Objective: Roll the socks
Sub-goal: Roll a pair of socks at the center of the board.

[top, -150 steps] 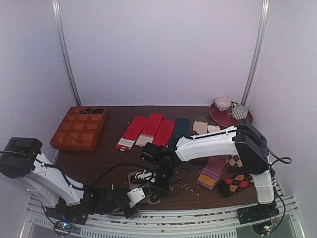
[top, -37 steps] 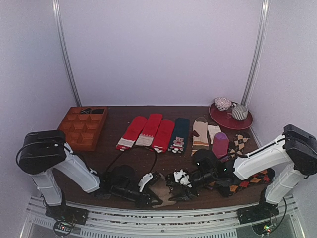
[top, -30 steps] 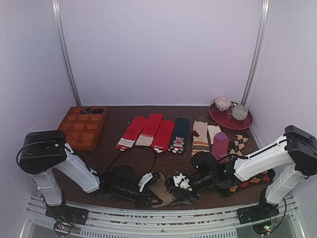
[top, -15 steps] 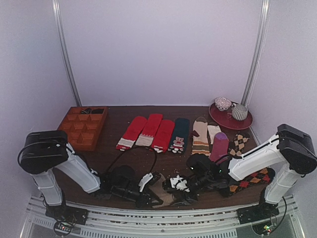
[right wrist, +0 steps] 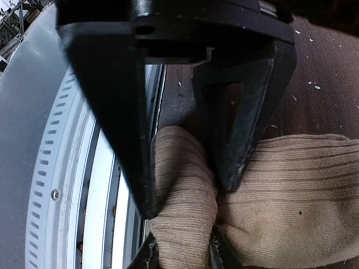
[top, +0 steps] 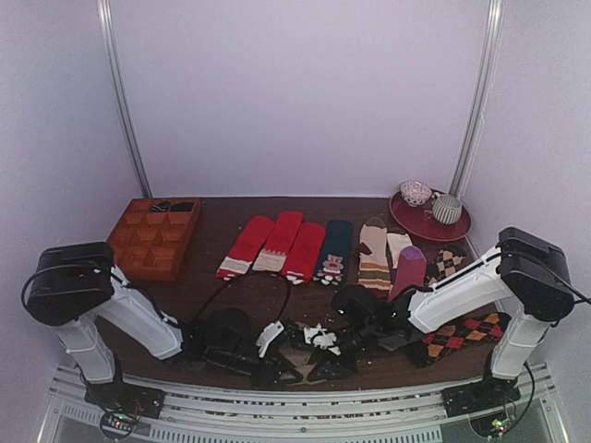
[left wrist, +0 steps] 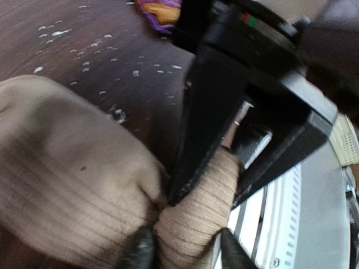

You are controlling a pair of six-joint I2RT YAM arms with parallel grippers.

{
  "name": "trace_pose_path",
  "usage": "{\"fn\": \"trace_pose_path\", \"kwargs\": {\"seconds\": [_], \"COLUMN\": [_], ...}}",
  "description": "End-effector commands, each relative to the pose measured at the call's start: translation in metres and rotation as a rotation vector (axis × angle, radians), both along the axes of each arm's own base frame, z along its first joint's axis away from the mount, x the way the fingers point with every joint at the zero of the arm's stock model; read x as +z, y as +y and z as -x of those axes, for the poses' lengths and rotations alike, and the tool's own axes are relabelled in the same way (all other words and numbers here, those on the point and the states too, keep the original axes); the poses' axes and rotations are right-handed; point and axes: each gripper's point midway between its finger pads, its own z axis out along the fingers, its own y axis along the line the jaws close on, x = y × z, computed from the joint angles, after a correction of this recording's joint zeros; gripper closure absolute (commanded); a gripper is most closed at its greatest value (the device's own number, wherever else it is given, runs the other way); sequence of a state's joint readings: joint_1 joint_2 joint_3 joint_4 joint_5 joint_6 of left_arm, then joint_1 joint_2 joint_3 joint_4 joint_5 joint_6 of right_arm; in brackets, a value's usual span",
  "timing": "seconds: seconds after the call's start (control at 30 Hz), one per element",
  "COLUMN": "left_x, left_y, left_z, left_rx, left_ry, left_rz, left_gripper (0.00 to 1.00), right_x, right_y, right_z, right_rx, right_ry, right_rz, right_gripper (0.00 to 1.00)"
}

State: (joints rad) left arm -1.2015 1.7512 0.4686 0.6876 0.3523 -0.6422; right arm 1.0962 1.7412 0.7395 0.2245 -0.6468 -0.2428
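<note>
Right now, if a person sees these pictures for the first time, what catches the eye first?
First, the tan ribbed knit sock, bunched at the near edge of the dark wooden table, with the jaws of both arms shut on one fold of it. Next, the bright red socks with white cuffs, lying flat in a row of socks across the table's middle. The brown wooden compartment tray sits at the far left.

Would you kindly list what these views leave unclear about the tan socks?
Top external: the socks are almost wholly hidden beneath the left gripper and right gripper.
Both wrist views: frame edges crop the fabric, so one sock or two is undecidable.
</note>
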Motion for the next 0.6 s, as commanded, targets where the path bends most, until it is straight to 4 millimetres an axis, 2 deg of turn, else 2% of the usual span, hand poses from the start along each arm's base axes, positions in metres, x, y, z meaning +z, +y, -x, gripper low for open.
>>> {"fn": "trace_pose_path", "kwargs": {"seconds": [0.0, 0.1, 0.2, 0.27, 0.37, 0.43, 0.57], "left_x": [-0.072, -0.036, -0.001, 0.028, 0.066, 0.078, 0.071], "left_y": [0.094, 0.083, 0.077, 0.071, 0.062, 0.055, 0.031], "left_z": [-0.013, -0.036, -0.049, -0.049, -0.033, -0.026, -0.010], "left_rx": [0.140, 0.183, 0.218, 0.239, 0.209, 0.169, 0.029], "left_ry": [-0.089, -0.238, -0.370, -0.484, -0.641, -0.686, -0.743], "left_rz": [-0.502, -0.422, -0.316, -0.218, -0.053, 0.025, 0.058], "left_gripper": [0.41, 0.30, 0.22, 0.16, 0.14, 0.13, 0.18], "right_x": [-0.029, -0.036, -0.037, -0.037, -0.038, -0.040, -0.050], "right_y": [-0.014, -0.021, -0.024, -0.029, -0.035, -0.039, -0.043], "right_z": [0.017, 0.019, 0.016, 0.010, 0.002, 0.002, 0.003], "right_rx": [-0.057, -0.090, -0.132, -0.182, -0.246, -0.271, -0.317], "right_ry": [0.182, 0.277, 0.345, 0.405, 0.479, 0.524, 0.574], "right_rz": [0.156, 0.234, 0.279, 0.297, 0.308, 0.315, 0.350], "right_gripper": [0.77, 0.78, 0.78, 0.77, 0.77, 0.77, 0.77]}}
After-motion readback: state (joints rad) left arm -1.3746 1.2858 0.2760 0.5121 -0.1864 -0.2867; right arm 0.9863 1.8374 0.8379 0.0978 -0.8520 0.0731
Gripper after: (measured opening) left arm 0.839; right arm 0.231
